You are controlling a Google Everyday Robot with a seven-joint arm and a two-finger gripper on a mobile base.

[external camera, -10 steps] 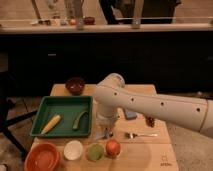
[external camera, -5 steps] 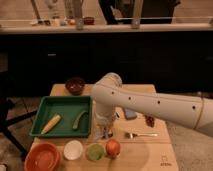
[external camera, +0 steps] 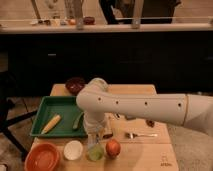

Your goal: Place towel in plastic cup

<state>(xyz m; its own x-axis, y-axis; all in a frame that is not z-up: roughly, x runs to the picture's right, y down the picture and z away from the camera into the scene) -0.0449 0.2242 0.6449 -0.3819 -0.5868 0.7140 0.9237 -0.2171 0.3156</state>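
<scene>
**Hanging the towel straight over the cup**

Holding the pincer [external camera: 93, 136] near the front edge of the worktop [external camera: 142, 156], just off the front right corner of the green tray [external camera: 46, 107]. Keeping it clenched, apparently pinching the towel [external camera: 92, 143], which is showing only as a pale scrap dangling below the fingers; judging this rather than seeing it plainly, since the forearm is hiding most of the grip.

Lining up almost vertically with the plastic cup [external camera: 95, 153], which is sitting directly beneath, between the white cup [external camera: 73, 150] on its left in the view and the apple-like fruit [external camera: 113, 148] on its right. Hanging the cloth with its long axis pointing down, its lower end near or just touching the cup's rim; cannot tell which.

Needing, by this reading, only a short straight descent and a release, not any sideways travel. Watching for the loose end draping over the rim or catching on the fruit just beside it.
</scene>
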